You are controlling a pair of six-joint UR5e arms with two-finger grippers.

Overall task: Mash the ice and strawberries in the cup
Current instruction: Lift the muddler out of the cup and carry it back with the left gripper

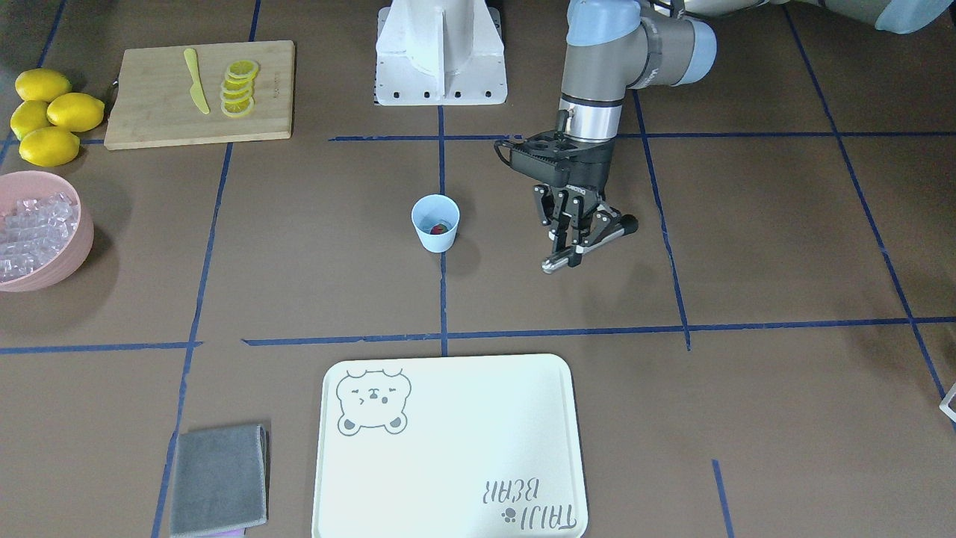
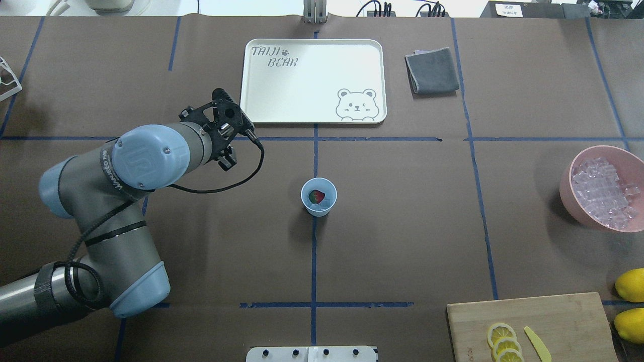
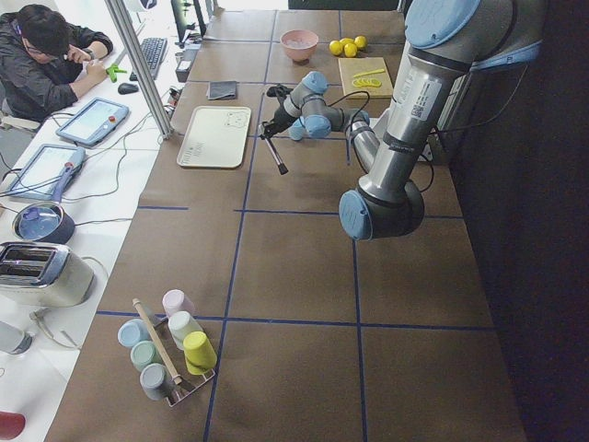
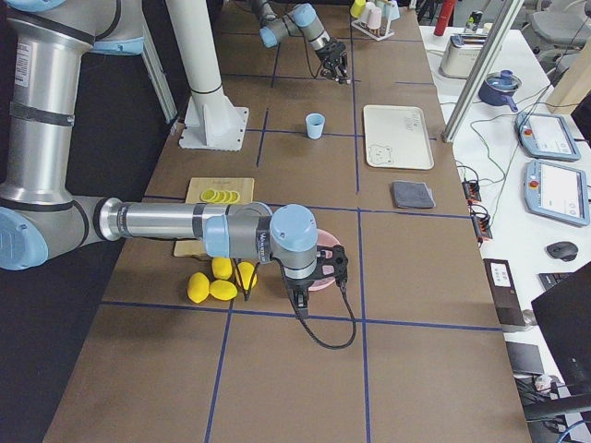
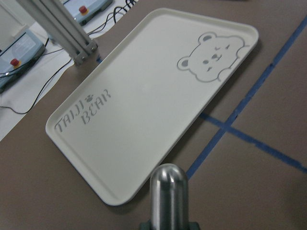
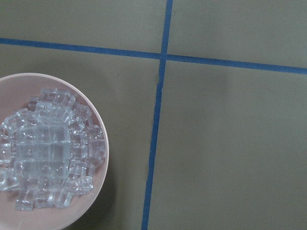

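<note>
Steel muddler (image 1: 609, 232) clamped in left pincer (image 1: 569, 246), wrist pointing down (near the cup (image 1: 435, 240)).

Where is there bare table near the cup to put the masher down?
Bare table runs all round the cup: toward the tray, and the wide stretch between cup and pink bowl. The tray's surface is bare too. It is crowded at the corner with the pink bowl, lemons and cutting board. The left end effector holds the masher beside the cup.
</note>
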